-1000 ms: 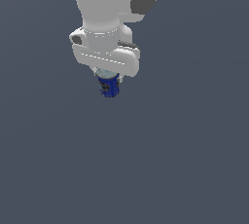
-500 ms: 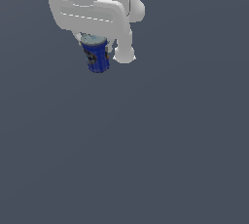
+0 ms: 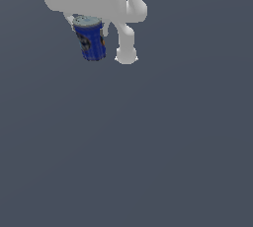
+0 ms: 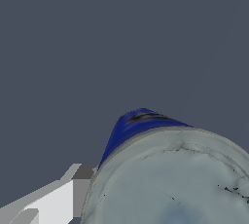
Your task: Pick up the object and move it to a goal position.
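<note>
Plain dark grey-blue backdrop (image 3: 173, 147).

We see our white arm reaching in from the top toward the exterior view's left, its gripper (image 3: 99, 43) hanging downward with fingers (image 4: 58, 196) clamped on the can (image 3: 90, 39).

open grey space below can (image 3: 90, 38)

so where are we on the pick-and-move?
Pick looks done: the can hangs off the surface, slightly tilted, with the gripper shut on it; the wrist view shows its silver top close up beside a finger. The carry is in hand. Reaching the goal is left; no goal marker shows.
</note>
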{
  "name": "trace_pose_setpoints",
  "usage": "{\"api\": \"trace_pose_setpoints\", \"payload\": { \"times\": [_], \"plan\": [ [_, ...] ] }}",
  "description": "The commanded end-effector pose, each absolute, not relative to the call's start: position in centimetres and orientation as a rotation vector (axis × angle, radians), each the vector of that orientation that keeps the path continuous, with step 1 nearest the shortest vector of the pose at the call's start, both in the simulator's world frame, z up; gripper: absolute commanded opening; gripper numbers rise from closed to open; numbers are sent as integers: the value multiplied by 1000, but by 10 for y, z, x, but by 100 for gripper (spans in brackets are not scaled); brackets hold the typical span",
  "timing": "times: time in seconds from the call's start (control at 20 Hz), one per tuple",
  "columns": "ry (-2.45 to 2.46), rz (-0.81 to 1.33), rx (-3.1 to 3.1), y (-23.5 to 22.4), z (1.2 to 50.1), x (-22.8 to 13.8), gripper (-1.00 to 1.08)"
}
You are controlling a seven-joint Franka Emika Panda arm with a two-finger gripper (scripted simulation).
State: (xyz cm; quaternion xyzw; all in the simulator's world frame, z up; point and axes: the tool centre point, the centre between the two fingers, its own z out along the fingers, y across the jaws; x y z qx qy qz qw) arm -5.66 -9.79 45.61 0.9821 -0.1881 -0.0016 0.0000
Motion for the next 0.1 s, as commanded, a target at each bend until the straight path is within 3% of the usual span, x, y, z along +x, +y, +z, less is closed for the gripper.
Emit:
{"api": "trace_pose_setpoints", "payload": {
  "times": [0.0,0.05],
  "plan": [
    [-590,0,3086,-99,461,-56,-100],
    [-590,0,3086,-99,461,-56,-100]
  ]
}}
